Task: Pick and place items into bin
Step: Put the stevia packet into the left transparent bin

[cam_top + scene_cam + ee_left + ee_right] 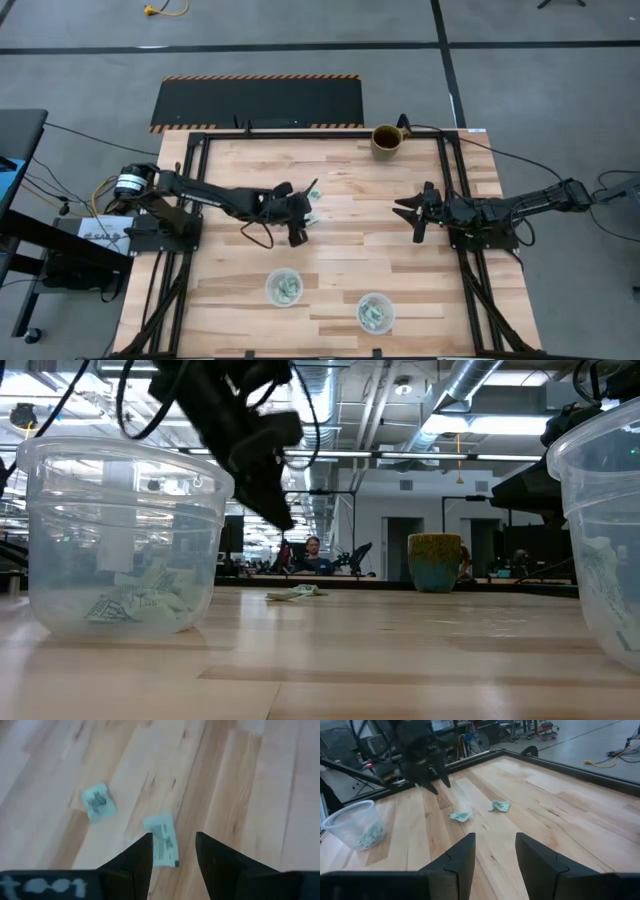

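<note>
1. Table (330, 250): pale wooden planks with visible grain and seams, framed by dark metal rails.

2. Two clear round plastic cups stand near the table's front edge, well apart from each other: the left cup (284, 288) and the right cup (375, 312). Both have thin see-through walls and hold a low heap of crumpled mint-green and whitish pieces (135, 603).

3. A brown glazed mug (387, 139), squat and round, stands at the far edge of the table; in the low view its lower part looks teal.

4. Two loose items lie flat on the bare wood near the table's middle, close to each other but apart. Each is a small, thin, roughly square packet of pale mint green with dark print. One (164, 841) is creased; the other (98, 802) lies a little farther off.

5. Left gripper (172, 851): dark, wedge-shaped fingers, parted with a clear gap, nothing held. It hangs above the table, tilted down. The nearer packet lies directly below and between the fingertips, not touched as far as I can see.

6. Right gripper (495, 851): over the table's right side, well apart from both packets, which lie ahead of it. Fingers stand parted and empty.

7. A person (314, 552) sits in the room beyond the table.
</note>
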Robot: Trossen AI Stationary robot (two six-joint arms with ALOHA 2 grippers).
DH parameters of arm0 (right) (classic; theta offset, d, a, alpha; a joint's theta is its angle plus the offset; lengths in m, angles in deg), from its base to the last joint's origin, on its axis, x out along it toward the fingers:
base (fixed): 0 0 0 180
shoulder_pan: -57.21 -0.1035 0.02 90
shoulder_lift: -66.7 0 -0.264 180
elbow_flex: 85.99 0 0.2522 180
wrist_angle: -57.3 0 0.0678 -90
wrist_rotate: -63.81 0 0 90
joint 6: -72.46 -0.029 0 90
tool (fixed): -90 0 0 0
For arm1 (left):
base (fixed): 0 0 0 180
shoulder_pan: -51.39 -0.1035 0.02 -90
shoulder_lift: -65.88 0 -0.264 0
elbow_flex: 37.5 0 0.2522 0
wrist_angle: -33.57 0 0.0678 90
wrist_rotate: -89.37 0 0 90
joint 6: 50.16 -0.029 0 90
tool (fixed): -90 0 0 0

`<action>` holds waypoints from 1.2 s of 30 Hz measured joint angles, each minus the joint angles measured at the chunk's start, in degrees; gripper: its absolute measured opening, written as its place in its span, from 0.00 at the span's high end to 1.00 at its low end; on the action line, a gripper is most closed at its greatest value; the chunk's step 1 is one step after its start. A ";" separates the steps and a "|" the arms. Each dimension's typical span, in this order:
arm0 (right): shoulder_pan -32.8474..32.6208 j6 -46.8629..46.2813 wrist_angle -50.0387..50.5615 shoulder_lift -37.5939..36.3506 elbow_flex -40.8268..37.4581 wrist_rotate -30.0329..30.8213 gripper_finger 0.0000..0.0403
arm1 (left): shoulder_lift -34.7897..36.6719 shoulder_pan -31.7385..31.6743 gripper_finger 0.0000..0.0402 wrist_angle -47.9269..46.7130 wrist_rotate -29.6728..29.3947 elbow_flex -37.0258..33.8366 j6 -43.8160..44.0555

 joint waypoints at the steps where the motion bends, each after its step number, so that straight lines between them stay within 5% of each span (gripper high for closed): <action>1: 0.00 0.00 0.00 0.00 0.00 0.01 0.67 | 0.00 -0.29 0.66 0.78 0.30 -0.92 -0.02; 18: 0.00 0.00 -0.02 0.01 0.00 0.02 0.67 | -4.44 -6.05 0.66 9.69 13.02 -5.31 -5.35; 27: 0.00 0.00 0.01 0.00 0.00 0.02 0.67 | -12.74 -6.03 0.66 13.29 12.03 -5.07 -3.85; 36: 0.00 0.00 0.00 0.00 0.00 0.02 0.67 | -13.72 -6.05 0.70 14.04 11.70 -3.99 -4.17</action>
